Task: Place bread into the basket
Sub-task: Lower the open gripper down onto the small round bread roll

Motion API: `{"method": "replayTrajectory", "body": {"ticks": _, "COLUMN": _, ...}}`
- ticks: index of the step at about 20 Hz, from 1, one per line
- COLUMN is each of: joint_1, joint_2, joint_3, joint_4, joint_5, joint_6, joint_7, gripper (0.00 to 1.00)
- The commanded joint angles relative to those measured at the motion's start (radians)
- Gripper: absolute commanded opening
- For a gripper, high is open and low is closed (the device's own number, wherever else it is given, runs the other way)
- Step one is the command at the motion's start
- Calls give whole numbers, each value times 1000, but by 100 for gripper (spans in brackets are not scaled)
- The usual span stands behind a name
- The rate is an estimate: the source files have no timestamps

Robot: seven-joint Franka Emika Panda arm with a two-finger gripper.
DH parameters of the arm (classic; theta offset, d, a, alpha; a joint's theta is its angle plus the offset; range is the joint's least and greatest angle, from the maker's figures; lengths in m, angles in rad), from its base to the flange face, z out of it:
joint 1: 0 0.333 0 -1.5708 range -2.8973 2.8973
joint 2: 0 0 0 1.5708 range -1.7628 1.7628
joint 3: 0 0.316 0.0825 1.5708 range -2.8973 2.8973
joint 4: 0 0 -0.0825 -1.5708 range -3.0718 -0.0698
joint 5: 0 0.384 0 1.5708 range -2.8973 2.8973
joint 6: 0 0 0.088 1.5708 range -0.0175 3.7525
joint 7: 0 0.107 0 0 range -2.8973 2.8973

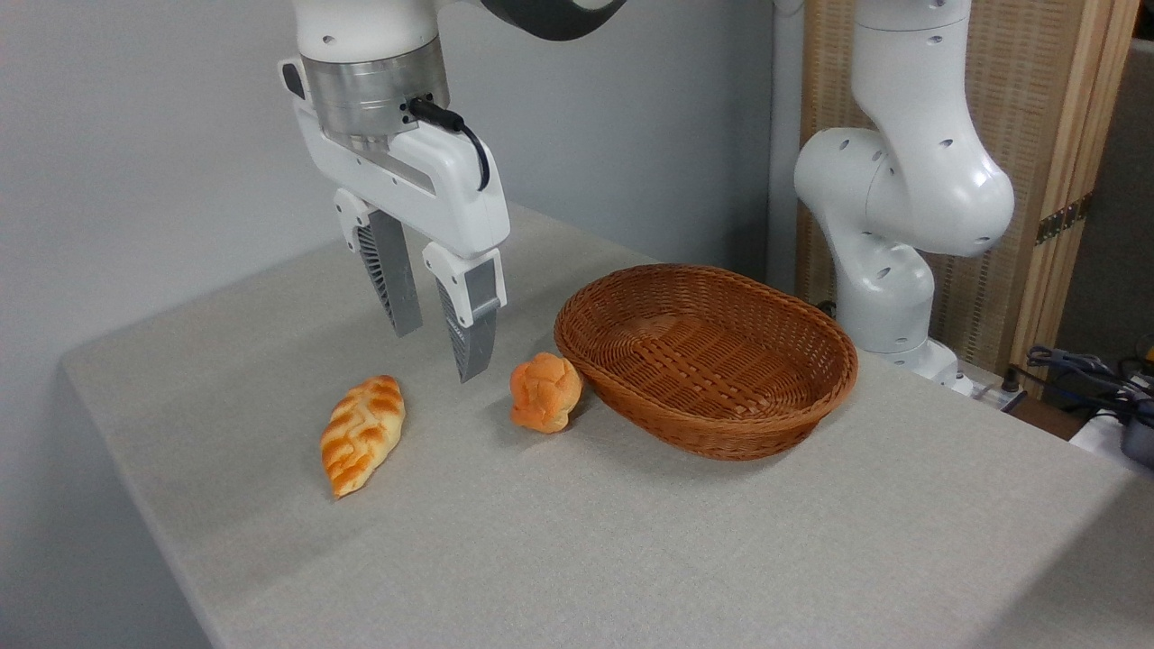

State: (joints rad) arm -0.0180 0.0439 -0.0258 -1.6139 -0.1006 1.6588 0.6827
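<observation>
Gripper point(439, 347) hangs above the table point(631, 541), jaws fully open, holding nothing. Bread point(544, 392) sits on the cloth, right of the jaws and lower, clear of the fingertips. Its right side is at the basket point(712, 424) wall, touching or nearly so; cannot tell which. Basket lies further right, nothing inside. Braided loaf point(362, 434) lies below-left of the jaws, well back from the table's left edge. Bare cloth in front.

Hand point(439, 350) agape above table, bread point(544, 392) touching basket point(721, 424)
</observation>
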Motion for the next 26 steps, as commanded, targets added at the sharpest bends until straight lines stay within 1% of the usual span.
{"method": "replayTrajectory", "body": {"ticks": 1, "joint_1": 4, "joint_2": 1, "joint_3": -11, "joint_4": -9, "joint_5": -16, "joint_6": -31, "joint_7": 15, "gripper": 100}}
{"method": "replayTrajectory", "body": {"ticks": 2, "joint_1": 4, "joint_2": -2, "joint_3": -11, "joint_4": -26, "joint_5": -16, "joint_6": -33, "joint_7": 15, "gripper": 100}}
{"method": "replayTrajectory", "body": {"ticks": 4, "joint_1": 4, "joint_2": -27, "joint_3": -14, "joint_4": -96, "joint_5": -7, "joint_6": -31, "joint_7": 18, "gripper": 100}}
{"method": "replayTrajectory", "body": {"ticks": 6, "joint_1": 0, "joint_2": -58, "joint_3": -19, "joint_4": -174, "joint_5": -5, "joint_6": -24, "joint_7": 55, "gripper": 100}}
{"method": "replayTrajectory", "body": {"ticks": 8, "joint_1": -2, "joint_2": -70, "joint_3": -20, "joint_4": -237, "joint_5": -5, "joint_6": -20, "joint_7": 96, "gripper": 100}}
{"method": "replayTrajectory", "body": {"ticks": 10, "joint_1": -23, "joint_2": -72, "joint_3": -20, "joint_4": -282, "joint_5": -7, "joint_6": -8, "joint_7": 127, "gripper": 100}}
{"method": "replayTrajectory", "body": {"ticks": 12, "joint_1": -54, "joint_2": -72, "joint_3": -20, "joint_4": -313, "joint_5": -7, "joint_6": -4, "joint_7": 162, "gripper": 100}}
{"method": "replayTrajectory", "body": {"ticks": 14, "joint_1": -66, "joint_2": -72, "joint_3": -20, "joint_4": -348, "joint_5": -7, "joint_6": -4, "joint_7": 210, "gripper": 100}}
{"method": "replayTrajectory", "body": {"ticks": 15, "joint_1": -71, "joint_2": -70, "joint_3": -22, "joint_4": -360, "joint_5": -8, "joint_6": -4, "joint_7": 230, "gripper": 100}}
{"method": "replayTrajectory", "body": {"ticks": 18, "joint_1": -103, "joint_2": -58, "joint_3": -22, "joint_4": -370, "joint_5": -14, "joint_6": 12, "joint_7": 236, "gripper": 100}}
{"method": "replayTrajectory", "body": {"ticks": 25, "joint_1": -111, "joint_2": -30, "joint_3": -22, "joint_4": -388, "joint_5": -7, "joint_6": 18, "joint_7": 265, "gripper": 99}}
{"method": "replayTrajectory", "body": {"ticks": 26, "joint_1": -109, "joint_2": -29, "joint_3": -22, "joint_4": -388, "joint_5": -8, "joint_6": 21, "joint_7": 268, "gripper": 82}}
